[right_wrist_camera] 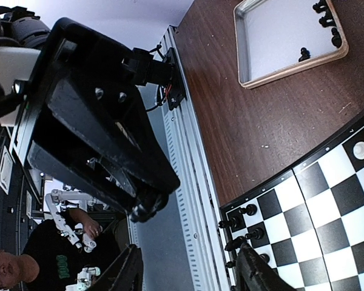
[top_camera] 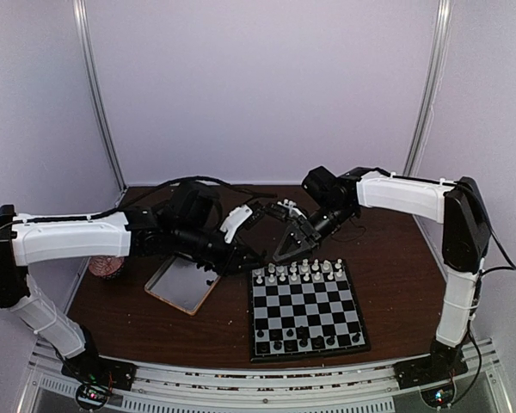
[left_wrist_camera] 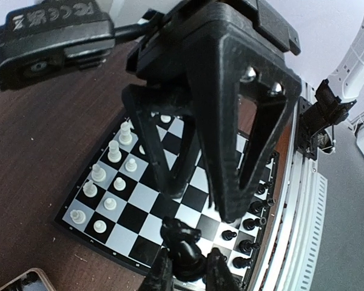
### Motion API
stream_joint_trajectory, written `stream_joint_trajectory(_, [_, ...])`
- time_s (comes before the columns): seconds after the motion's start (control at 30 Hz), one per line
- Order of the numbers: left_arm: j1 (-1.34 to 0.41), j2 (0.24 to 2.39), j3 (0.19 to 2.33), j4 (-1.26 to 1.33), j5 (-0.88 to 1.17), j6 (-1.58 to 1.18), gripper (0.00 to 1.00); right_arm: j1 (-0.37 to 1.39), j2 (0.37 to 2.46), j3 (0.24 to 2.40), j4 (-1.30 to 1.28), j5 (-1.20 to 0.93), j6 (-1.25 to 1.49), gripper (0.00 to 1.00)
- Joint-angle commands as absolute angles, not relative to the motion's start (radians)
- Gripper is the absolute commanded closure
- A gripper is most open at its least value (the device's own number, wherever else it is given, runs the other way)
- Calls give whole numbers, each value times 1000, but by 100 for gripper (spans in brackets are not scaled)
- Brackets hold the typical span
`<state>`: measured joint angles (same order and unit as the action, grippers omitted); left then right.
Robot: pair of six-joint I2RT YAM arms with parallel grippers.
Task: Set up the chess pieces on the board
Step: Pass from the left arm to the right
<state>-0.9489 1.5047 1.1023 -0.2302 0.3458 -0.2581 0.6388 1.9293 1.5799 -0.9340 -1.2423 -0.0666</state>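
Now, starting at the left, the wooden-rimmed tray (top_camera: 167, 299) lies on the table (top_camera: 387, 249) just beside the board's left edge. The right wrist view shows a few spare black pieces (right_wrist_camera: 304, 53) lying in it. Next comes the left gripper (left_wrist_camera: 185, 276), its fingers clamped on one black piece (left_wrist_camera: 181, 242), perhaps a knight. That piece shows against the board (top_camera: 305, 305) near its left edge, but it hangs well above the board. The right gripper (right_wrist_camera: 191, 270) hovers close by, near the board's far edge, with its fingers apart and nothing between them. On the board, the white pieces (top_camera: 303, 271) fill the two rows along the far edge. The seated black pieces (left_wrist_camera: 249, 224) stand along the near edge with gaps among them.

We judge the step in hand to be passing the held piece to the right gripper. To seat it well on its square later, we should:
- carry the piece high enough to pass over its standing neighbours;
- bring it down upright over the middle of the square;
- part the fingers only slightly once its base rests flat;
- lift straight up afterwards.

The right gripper is best brought in gently to take the piece, since the two grippers are crowded together and a brush between them could topple the white rows.
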Motion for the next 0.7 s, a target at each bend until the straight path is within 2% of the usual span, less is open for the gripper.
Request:
stream_joint_trajectory(0.0, [-980, 1545, 1180, -291, 279, -206, 88, 646, 1948, 1581, -846, -1317, 50, 48])
stream_joint_trajectory(0.2, [-1007, 1578, 1230, -353, 224, -189, 89, 646, 1943, 1557, -797, -1368, 99, 50])
stream_joint_trajectory(0.47, [-1017, 1589, 1245, -360, 203, -181, 88, 648, 1939, 1521, -727, -1372, 158, 66])
stream_joint_trajectory(0.67, [-1020, 1595, 1246, -361, 197, -180, 89, 658, 1942, 1515, -696, -1377, 188, 70])
